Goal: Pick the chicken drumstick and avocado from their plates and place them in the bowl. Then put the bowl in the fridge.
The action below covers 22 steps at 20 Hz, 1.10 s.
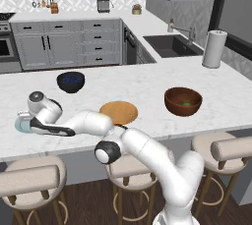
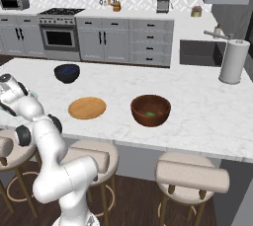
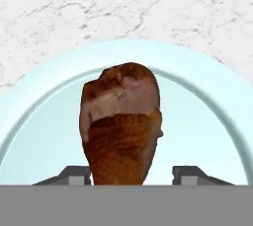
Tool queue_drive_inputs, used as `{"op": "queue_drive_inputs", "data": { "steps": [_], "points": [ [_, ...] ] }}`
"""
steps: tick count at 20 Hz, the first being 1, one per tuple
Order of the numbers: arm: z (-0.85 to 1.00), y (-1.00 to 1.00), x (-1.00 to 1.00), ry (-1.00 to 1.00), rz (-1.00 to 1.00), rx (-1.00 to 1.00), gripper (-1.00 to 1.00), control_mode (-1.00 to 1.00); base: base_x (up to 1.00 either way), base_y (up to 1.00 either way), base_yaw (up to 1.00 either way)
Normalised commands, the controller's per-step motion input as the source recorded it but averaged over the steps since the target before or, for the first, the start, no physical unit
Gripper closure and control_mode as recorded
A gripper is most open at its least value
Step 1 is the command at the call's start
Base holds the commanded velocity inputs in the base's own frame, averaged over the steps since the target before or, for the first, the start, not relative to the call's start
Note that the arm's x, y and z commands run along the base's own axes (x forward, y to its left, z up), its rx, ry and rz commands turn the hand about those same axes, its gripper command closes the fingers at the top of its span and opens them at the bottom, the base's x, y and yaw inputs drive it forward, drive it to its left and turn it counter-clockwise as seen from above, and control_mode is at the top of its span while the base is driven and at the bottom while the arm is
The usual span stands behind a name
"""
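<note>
A: Left base view first; what sits on the marble counter (image 1: 147, 79)?

B: Taking the wooden bowl (image 1: 183, 101) as the marker: the avocado (image 1: 187, 104) lies inside it; the tan plate (image 1: 118, 112) is beside it toward the arm, bare; the navy bowl (image 1: 71, 82) is farther that way and nearer the back; the pale blue plate (image 1: 22, 124) is well apart at the counter's far left, with the hand lowered over it; a paper towel roll (image 1: 214, 48) stands behind the bowl, near the sink (image 1: 172, 45).

A: And the right base view?

B: The wooden bowl (image 2: 150, 110) is mid-counter, green avocado (image 2: 150, 114) in its bottom; tan plate (image 2: 87, 108) just left of it; grey cabinets and an oven (image 2: 59, 37) along the rear wall; stools (image 2: 190, 175) below the counter edge.

A: Hand view?

B: The chicken drumstick (image 3: 122, 121) lies on the blue plate (image 3: 207, 101), marble beyond the rim; the gripper (image 3: 132, 174) has one fingertip on each side of it, spread apart, neither touching the meat.
</note>
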Motion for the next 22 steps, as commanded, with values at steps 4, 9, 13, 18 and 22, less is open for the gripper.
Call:
{"op": "queue_drive_inputs", "data": {
  "steps": [4, 9, 13, 18, 22],
  "points": [
    [-0.03, -0.01, 0.20, 0.06, -0.06, -0.02, 1.00, -1.00, 0.00, 0.00, 0.00],
    [0.34, -0.96, -0.79, 0.02, -0.22, 0.11, 1.00, -1.00, 0.00, 0.00, 0.00],
    [0.90, -1.00, -1.00, 0.00, -0.26, 0.21, 1.00, -1.00, 0.00, 0.00, 0.00],
    [0.31, -1.00, -0.92, -0.07, -0.20, 0.04, 1.00, -1.00, 0.00, 0.00, 0.00],
    [0.01, -1.00, -0.70, -0.16, -0.11, 0.00, 1.00, -1.00, 0.00, 0.00, 0.00]
  ]
}}
